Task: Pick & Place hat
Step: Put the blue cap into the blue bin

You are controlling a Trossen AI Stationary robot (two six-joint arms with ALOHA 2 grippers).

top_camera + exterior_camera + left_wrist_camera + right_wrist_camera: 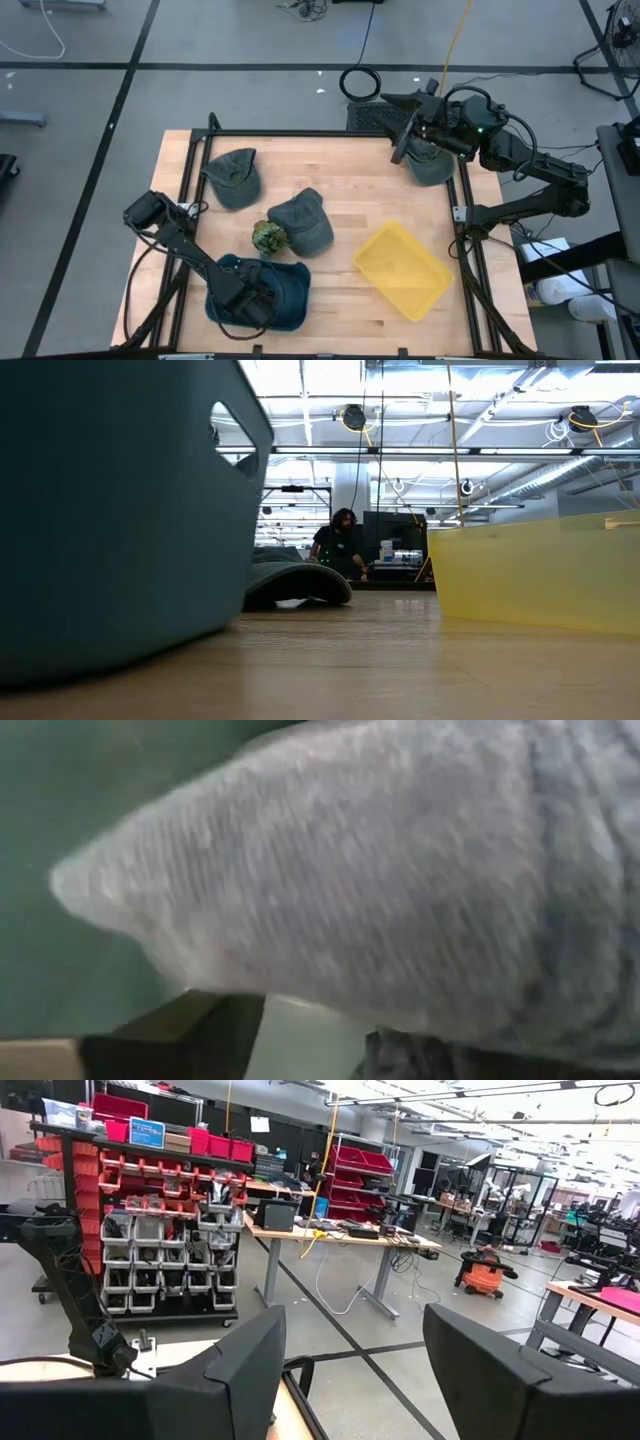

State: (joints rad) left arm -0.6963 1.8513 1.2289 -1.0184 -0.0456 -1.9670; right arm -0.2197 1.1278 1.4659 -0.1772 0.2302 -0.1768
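A grey hat fills the left wrist view and lies in the dark teal bin at the table's near left. My left gripper points down into that bin, directly over the hat, fingers apart. Loose on the wood lie two grey-green hats and a small camouflage piece; a further hat lies under my right arm. My right gripper stands open and level, high over the far right corner, with nothing between its fingers. My left gripper is opening to let go of the hat, pointing down into the bin. One dark finger shows beside the cloth; whether it touches the hat I cannot tell. The hat lies on the bin's floor.
A yellow tray sits slantwise at the near right. A black frame runs along the table's edges. In the low view the bin wall and the tray flank a hat; a person sits far behind.
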